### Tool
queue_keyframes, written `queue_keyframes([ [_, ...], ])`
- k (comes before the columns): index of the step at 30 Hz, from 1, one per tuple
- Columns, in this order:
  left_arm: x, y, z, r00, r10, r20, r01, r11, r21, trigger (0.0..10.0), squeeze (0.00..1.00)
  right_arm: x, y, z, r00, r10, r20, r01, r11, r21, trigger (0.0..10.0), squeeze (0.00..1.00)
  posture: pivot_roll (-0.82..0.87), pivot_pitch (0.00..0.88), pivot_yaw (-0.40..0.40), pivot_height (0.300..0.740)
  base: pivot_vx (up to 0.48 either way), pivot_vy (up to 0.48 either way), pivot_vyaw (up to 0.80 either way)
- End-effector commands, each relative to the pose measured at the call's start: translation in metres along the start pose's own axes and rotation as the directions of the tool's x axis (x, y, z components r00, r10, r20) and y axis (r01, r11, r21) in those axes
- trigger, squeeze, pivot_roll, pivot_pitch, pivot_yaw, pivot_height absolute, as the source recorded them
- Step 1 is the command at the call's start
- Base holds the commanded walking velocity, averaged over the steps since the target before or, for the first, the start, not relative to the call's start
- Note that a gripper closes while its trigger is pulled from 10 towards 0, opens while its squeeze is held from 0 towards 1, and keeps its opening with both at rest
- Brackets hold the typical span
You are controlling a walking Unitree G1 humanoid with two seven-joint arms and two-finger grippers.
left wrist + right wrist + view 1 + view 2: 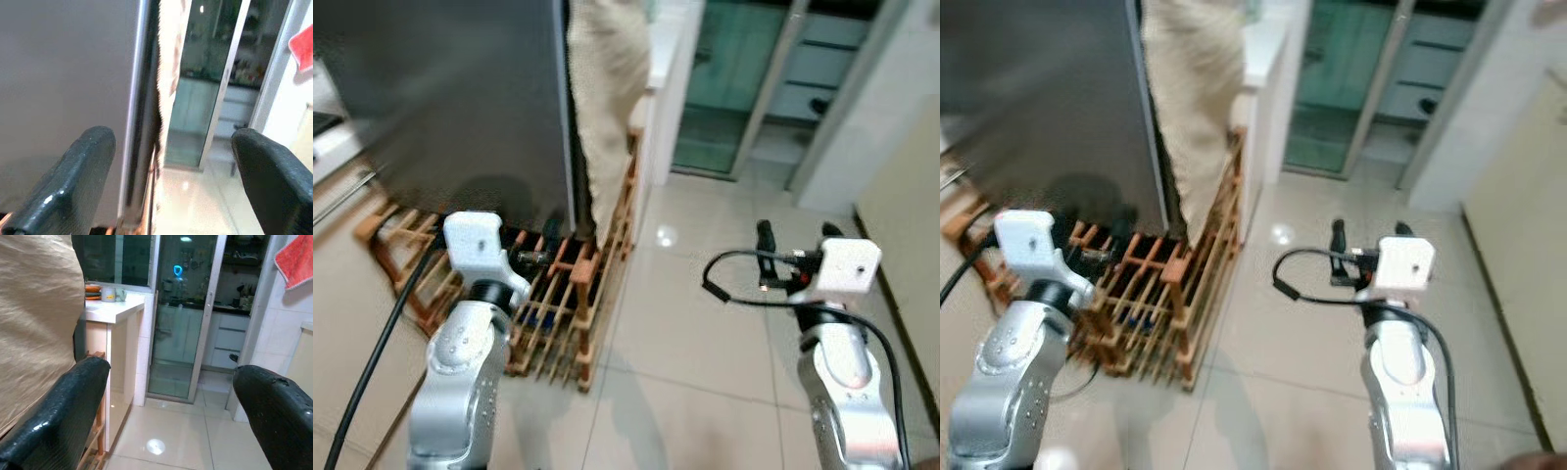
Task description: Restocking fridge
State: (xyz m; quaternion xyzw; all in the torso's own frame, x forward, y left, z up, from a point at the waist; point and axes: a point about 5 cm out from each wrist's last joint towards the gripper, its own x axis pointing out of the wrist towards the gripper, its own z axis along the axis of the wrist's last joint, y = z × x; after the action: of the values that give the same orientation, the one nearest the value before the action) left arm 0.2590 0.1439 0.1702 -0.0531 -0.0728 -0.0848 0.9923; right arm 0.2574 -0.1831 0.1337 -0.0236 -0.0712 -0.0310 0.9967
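Glossy pale floor tiles (705, 323) reflect a ceiling light; a wooden slatted rack (573, 304) sits at left, a white counter (115, 308) beside glass sliding doors (183, 318)

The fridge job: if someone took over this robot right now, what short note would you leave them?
Left gripper: open, empty, raised before the grey fridge, aimed at the door's edge.
Right gripper: open, empty, held over the tiled floor, facing a glass sliding door.
The fridge door looks shut. A wooden rack stands at its foot, and a beige cloth hangs beside it.
Done: nothing I can see; neither gripper holds any item.
Left: probably open the fridge, fetch the goods, put them inside.
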Motion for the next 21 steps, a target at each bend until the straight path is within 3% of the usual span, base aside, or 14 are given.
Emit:
queue_keyframes([
  [1, 0.004, 0.002, -0.003, 1.000, -0.002, -0.016, 0.002, 1.000, 0.018, 10.0, 0.00, 0.004, -0.005, -0.005, 1.000, -0.008, -0.030, 0.008, 1.000, -0.009, 10.0, 0.02, -0.12, 0.000, 0.003, 0.740, 0.480, 0.000, 0.00],
  [6, 0.012, -0.002, 0.004, 0.999, -0.045, 0.009, 0.044, 0.998, 0.050, 10.0, 0.00, 0.014, -0.009, -0.007, 0.999, -0.016, -0.027, 0.016, 1.000, -0.022, 10.0, 0.02, -0.12, 0.000, 0.014, 0.740, 0.480, 0.000, 0.00],
  [12, 0.018, -0.004, 0.007, 0.999, -0.036, 0.020, 0.035, 0.999, 0.041, 10.0, 0.00, 0.018, -0.002, -0.008, 1.000, 0.009, -0.027, -0.009, 1.000, -0.019, 10.0, 0.02, -0.11, 0.000, 0.008, 0.740, 0.480, 0.000, 0.00],
  [21, 0.034, 0.007, 0.023, 0.995, 0.075, 0.063, -0.078, 0.996, 0.041, 10.0, 0.00, 0.021, 0.005, -0.013, 0.998, 0.046, -0.042, -0.047, 0.999, -0.022, 10.0, 0.02, -0.11, 0.000, -0.004, 0.740, 0.000, 0.000, 0.00],
])
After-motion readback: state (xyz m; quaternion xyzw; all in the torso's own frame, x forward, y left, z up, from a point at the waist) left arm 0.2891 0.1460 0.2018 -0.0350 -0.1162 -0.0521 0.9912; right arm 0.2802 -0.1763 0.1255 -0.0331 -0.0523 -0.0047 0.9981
